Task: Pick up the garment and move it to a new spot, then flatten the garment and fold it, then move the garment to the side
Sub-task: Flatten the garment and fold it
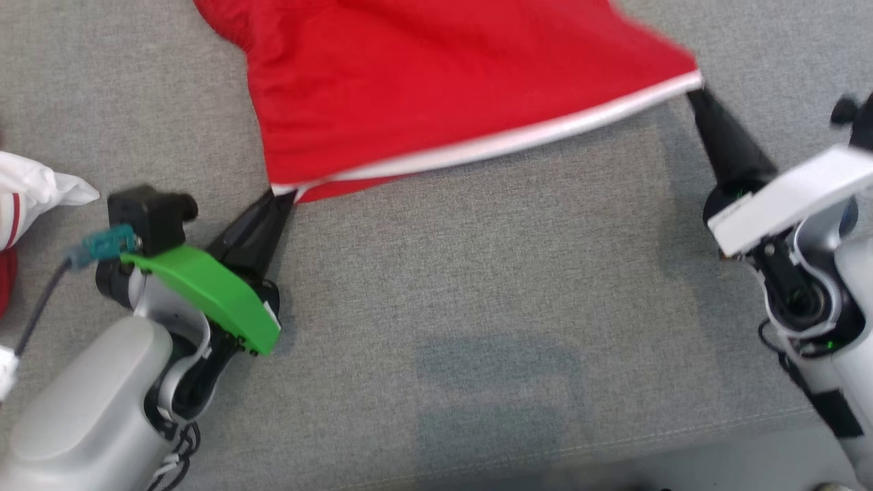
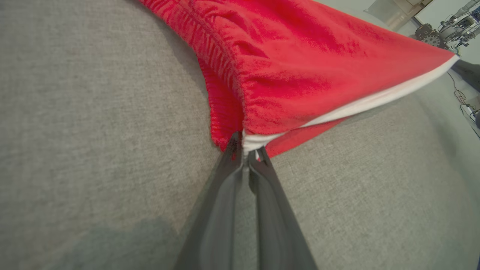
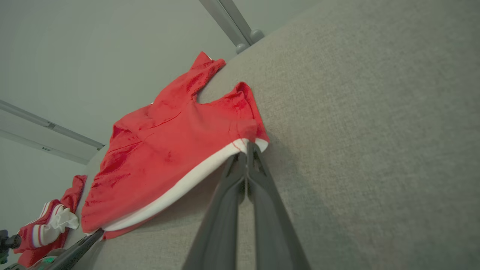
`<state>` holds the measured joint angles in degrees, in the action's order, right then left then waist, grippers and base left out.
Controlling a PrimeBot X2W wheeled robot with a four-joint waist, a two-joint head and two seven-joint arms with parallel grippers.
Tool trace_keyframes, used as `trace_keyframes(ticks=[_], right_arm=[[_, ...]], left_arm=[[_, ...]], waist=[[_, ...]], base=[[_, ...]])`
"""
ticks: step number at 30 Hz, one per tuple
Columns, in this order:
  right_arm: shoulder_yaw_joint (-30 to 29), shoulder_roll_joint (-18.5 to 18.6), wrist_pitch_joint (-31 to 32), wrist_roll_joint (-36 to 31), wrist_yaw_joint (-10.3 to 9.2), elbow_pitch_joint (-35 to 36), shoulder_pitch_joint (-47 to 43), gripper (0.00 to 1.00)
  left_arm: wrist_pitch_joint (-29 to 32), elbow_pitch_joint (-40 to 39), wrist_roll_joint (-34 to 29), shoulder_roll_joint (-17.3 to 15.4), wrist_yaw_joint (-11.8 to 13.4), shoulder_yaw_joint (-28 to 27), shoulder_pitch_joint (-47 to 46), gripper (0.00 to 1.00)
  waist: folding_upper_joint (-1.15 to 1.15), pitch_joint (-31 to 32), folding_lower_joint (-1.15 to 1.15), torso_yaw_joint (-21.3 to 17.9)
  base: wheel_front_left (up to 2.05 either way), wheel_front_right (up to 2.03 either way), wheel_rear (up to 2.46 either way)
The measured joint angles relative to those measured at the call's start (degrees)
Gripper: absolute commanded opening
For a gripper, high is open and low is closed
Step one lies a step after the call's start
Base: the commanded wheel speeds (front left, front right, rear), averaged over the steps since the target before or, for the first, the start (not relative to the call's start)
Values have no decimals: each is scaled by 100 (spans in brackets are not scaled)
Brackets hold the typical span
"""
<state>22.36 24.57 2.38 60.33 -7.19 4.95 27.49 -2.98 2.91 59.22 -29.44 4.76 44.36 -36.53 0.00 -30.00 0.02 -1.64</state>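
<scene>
My left hand (image 1: 285, 198) ends in two long, dark, tapering fingers (image 2: 225, 195) with a smooth matt surface. Behind it I see a bright green curved cover (image 1: 204, 293) and a black boxy camera block (image 1: 146, 215) with a teal plug (image 1: 109, 240) and a thin grey cable (image 1: 42, 303). Nearer me is the pale grey rounded forearm (image 1: 89, 395). My right hand (image 1: 694, 94) has the same dark fingers, a flat white cover (image 1: 784, 198), looped black cables (image 1: 771, 317) and a tiny green light (image 1: 830, 344).
</scene>
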Motion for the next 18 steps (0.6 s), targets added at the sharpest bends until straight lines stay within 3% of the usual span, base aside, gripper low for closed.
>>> trace_keyframes(ticks=[4,9,14,18], right_arm=[[62,-81,-366,-16,20,-427,-923,0],[20,-136,-655,41,269,-690,-1128,0],[-44,-97,-893,33,447,-888,-1175,0],[-47,272,-942,-86,568,-1026,-1482,0]], left_arm=[[-778,419,11,247,-125,-13,606,0],[-1268,749,35,335,-361,-67,795,0],[-1185,856,125,503,-560,-126,962,0],[-1162,753,101,662,-731,110,1367,0]], waist=[[0,-98,0,5],[0,39,-1,-22],[0,265,-1,-73],[0,534,-2,-61]], base=[[0,0,0],[0,0,0],[0,0,0],[0,0,0]])
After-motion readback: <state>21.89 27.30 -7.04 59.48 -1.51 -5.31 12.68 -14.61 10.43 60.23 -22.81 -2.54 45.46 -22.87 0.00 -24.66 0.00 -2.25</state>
